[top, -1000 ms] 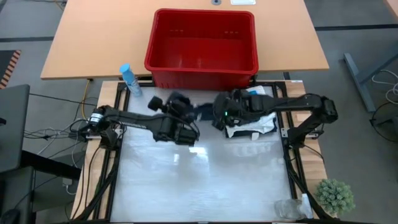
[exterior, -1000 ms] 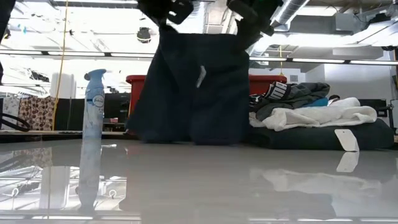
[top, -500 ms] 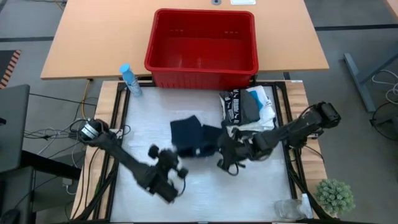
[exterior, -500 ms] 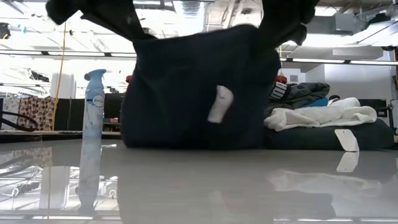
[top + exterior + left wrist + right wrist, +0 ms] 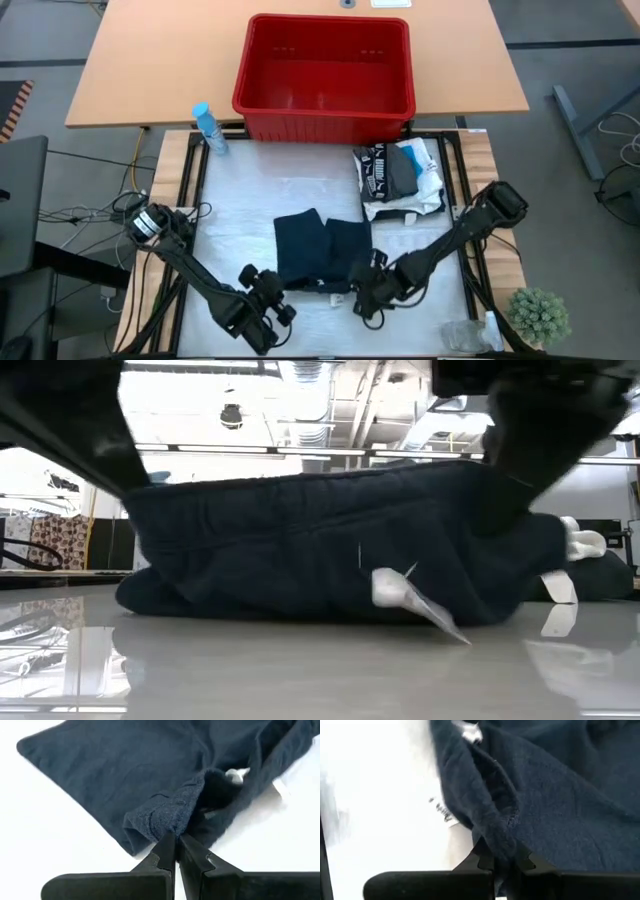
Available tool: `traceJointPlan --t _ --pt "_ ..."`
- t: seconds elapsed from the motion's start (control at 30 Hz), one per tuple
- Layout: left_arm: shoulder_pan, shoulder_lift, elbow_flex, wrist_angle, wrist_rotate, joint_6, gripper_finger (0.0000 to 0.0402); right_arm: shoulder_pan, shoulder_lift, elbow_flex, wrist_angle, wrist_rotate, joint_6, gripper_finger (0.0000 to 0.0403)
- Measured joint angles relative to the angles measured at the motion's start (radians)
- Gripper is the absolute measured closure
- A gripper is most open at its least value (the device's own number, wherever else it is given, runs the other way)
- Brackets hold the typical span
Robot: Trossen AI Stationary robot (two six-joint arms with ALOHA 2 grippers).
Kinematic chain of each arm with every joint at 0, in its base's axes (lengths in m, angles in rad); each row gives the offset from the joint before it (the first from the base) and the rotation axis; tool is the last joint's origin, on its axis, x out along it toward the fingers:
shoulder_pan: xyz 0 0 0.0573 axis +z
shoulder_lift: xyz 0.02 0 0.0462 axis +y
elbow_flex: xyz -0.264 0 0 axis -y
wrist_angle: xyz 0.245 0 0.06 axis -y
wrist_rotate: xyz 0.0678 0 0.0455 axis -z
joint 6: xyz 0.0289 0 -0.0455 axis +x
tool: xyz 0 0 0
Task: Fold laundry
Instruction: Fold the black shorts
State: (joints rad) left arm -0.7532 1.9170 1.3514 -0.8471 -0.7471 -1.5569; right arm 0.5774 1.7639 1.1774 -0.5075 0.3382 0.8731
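A dark navy garment [image 5: 322, 255] lies spread on the white desk [image 5: 240, 200], in front of the red basket [image 5: 325, 65], which looks empty from above. The garment's near edge is held at two corners. The left claw [image 5: 174, 851] is pinched shut on a bunched fold of the fabric, and the right claw [image 5: 499, 855] is likewise closed on the hem at the other corner. In the high view both claws sit low at the near side of the desk, the left claw toward the picture's left and the right one just beside the garment's near right corner.

In the low view the garment is held up between the claws, only its lower part touching the desk, with a white tag [image 5: 400, 592] showing at its near edge. It looks like a pair of shorts or short trousers laid out with two legs side by side, though the overhead view is too coarse to be sure.

A pile of other laundry [image 5: 400, 178] sits at the far right of the desk, near the basket: dark grey, black and white pieces folded and stacked. A blue spray bottle [image 5: 208, 128] stands at the far left corner.

As a judgement, the task is well along: this garment is being laid out for folding, but no fold is made in it yet, and the pile to the right is already folded.
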Motion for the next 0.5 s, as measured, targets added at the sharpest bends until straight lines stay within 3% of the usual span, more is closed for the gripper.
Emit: traceJointPlan --t 0.3,0.5 --pt "-0.035 0.001 0.000 0.034 0.027 0.041 0.0399 0.063 0.025 -0.004 0.085 -0.040 -0.087 0.0339" --pt "-0.036 0.001 0.000 0.092 0.095 0.149 0.0359 0.072 0.023 0.001 0.106 -0.082 -0.145 0.0285"
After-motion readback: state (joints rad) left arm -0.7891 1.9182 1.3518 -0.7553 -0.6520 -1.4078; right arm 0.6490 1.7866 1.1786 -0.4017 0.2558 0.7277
